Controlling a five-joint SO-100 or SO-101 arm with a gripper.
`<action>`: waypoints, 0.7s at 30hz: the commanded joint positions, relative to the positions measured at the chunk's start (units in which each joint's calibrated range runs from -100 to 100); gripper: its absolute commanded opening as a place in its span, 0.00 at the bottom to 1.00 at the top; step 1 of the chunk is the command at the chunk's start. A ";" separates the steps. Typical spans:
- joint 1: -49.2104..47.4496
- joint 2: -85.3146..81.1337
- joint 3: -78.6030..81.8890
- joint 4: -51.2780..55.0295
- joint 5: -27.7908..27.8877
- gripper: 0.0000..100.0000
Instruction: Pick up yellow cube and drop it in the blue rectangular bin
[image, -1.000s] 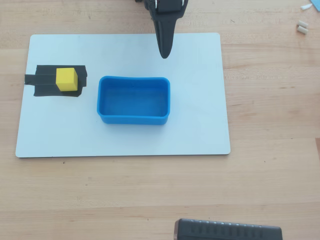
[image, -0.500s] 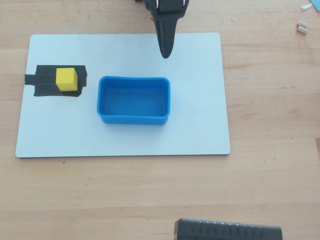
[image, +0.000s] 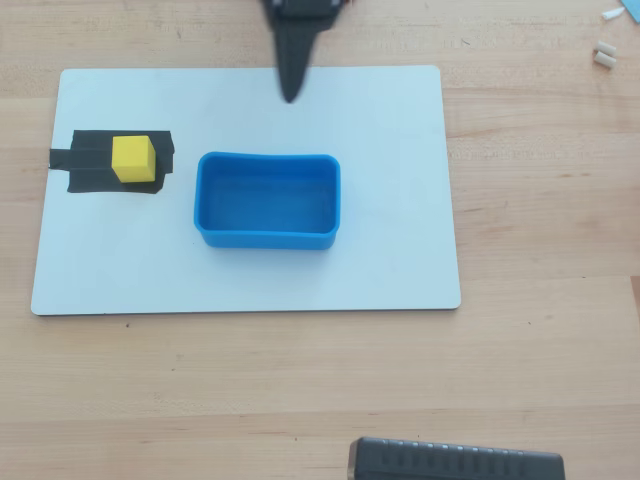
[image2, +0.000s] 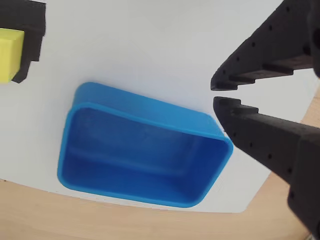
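Note:
The yellow cube (image: 133, 158) sits on a black tape patch (image: 85, 165) at the left of the white board (image: 400, 250). The blue rectangular bin (image: 268, 158) stands empty at the board's middle, right of the cube. My gripper (image: 291, 95) hangs above the board's far edge, beyond the bin and apart from both. It is shut and empty. In the wrist view the gripper (image2: 215, 94) enters from the right, its tips almost touching. There the bin (image2: 150, 107) lies below centre and the cube (image2: 10, 54) is cut off at the left edge.
The board lies on a wooden table. A black ribbed object (image: 455, 462) sits at the table's near edge. Small white bits (image: 604, 55) lie at the far right corner.

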 joint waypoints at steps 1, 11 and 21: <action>6.77 12.18 -17.37 3.03 3.47 0.00; 16.55 39.31 -43.92 8.57 10.31 0.01; 25.21 57.70 -55.82 8.24 13.48 0.00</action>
